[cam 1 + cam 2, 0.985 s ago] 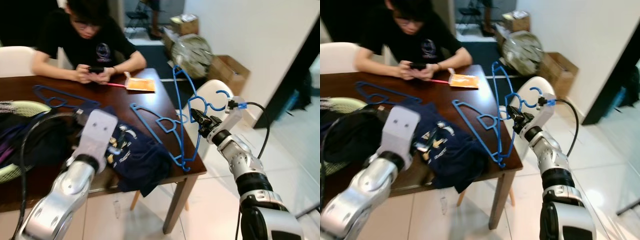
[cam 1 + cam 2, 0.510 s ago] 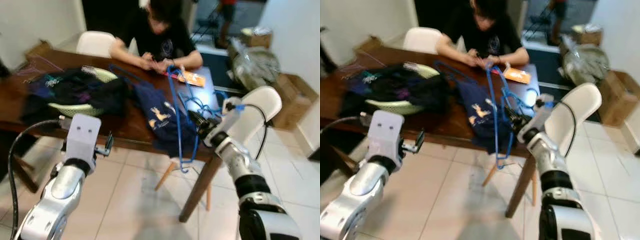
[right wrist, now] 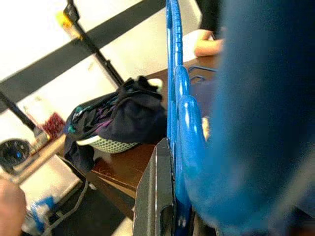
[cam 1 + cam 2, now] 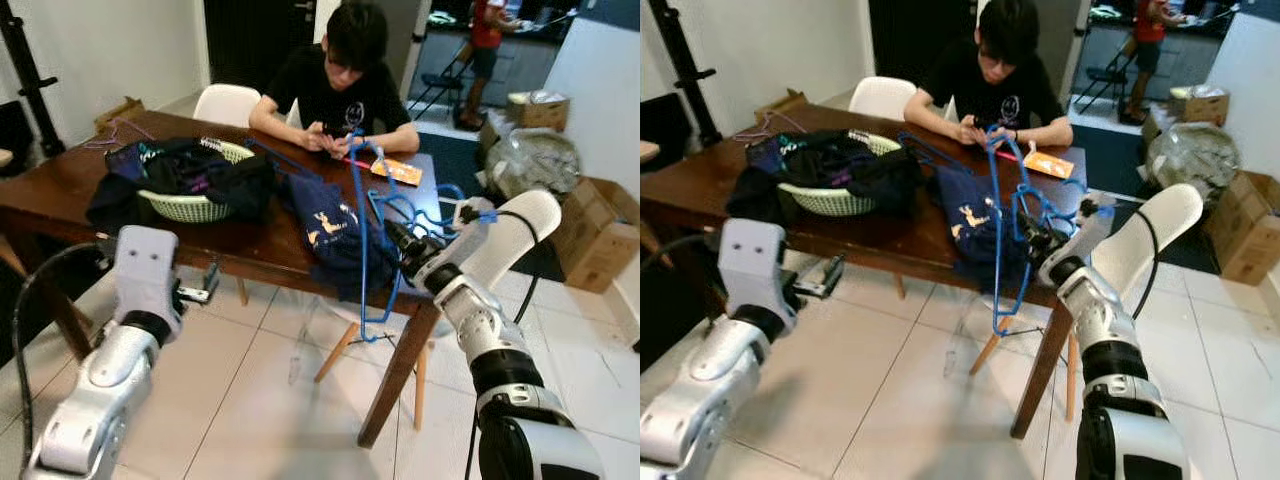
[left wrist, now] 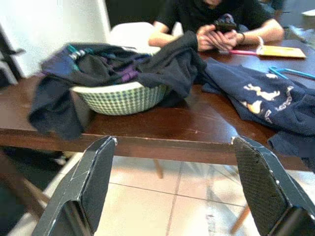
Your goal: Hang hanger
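Colours/patterns, table area:
Hanger (image 4: 362,240) showing bright blue; table (image 4: 60,190) dk reddish-brown wood. Basket (image 5: 120,98) pale green w/ fine lattice weave, holding black + purple clothes (image 4: 170,170). Navy garment (image 4: 335,235) carrying pale print. Person (image 4: 340,85) wearing black tee. Chairs (image 4: 225,102) white; floor tiles (image 4: 250,400) looking pale beige; packet (image 4: 398,170) orange.

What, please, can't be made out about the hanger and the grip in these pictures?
- Hanger: blurred close up in the right wrist view.
- Right end effector: its far finger is hidden behind the hanger in the right wrist view.
- Rail to hang on: cannot tell from the eye views.
- Basket: rim partly hidden under clothes.
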You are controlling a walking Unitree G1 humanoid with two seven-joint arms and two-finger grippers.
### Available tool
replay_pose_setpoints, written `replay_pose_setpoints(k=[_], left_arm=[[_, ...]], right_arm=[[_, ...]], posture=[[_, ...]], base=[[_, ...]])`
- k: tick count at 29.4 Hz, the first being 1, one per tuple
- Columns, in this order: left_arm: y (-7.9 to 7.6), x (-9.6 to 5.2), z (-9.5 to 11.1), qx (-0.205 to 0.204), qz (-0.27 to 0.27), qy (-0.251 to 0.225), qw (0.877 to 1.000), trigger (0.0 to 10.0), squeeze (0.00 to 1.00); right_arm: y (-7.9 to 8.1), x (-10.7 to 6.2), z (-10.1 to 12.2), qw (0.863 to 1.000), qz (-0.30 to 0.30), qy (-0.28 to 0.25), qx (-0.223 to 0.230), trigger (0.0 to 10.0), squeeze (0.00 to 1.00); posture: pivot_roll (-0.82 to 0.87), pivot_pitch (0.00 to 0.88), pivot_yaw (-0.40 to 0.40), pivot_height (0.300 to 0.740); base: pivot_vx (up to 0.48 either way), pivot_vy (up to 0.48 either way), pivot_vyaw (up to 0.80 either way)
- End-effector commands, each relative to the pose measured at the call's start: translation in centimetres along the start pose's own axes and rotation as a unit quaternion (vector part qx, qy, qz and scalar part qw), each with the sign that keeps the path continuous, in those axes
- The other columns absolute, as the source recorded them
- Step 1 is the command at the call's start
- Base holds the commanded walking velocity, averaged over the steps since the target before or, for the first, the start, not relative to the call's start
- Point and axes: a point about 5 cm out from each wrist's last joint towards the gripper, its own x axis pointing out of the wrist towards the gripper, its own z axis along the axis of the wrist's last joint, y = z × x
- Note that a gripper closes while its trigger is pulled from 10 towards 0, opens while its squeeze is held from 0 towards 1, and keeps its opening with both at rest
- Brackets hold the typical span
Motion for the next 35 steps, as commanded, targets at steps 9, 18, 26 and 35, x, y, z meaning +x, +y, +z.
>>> replay_pose_setpoints(k=[9, 18, 26, 35], left_arm=[[0.3, 1.0, 0.4, -0.021, -0.009, -0.028, 0.999, 10.0, 0.0], [1.5, 1.3, 0.0, -0.035, 0.014, -0.033, 0.999, 10.0, 0.0], [1.8, 1.4, 0.0, -0.047, 0.002, -0.04, 0.998, 10.0, 0.0], [1.6, 1.7, -0.3, -0.074, -0.023, -0.046, 0.996, 10.0, 0.0]], right_arm=[[-0.4, 0.0, 0.5, 1.0, -0.023, -0.011, -0.008, 10.0, 0.0], [-0.2, 0.1, 0.2, 1.0, -0.021, -0.003, -0.017, 10.0, 0.0], [-0.3, 0.1, 0.2, 1.0, -0.026, -0.003, -0.015, 10.0, 0.0], [-0.5, 0.2, 0.4, 0.999, -0.038, -0.006, -0.014, 10.0, 0.0]], posture=[[0.11, 0.0, -0.073, 0.74], [0.11, 0.0, -0.075, 0.74], [0.11, 0.0, -0.075, 0.74], [0.11, 0.0, -0.075, 0.74]], base=[[0.0, -0.373, 0.0], [0.0, 0.0, 0.0], [0.0, 0.0, 0.0], [0.181, 0.0, 0.0]])
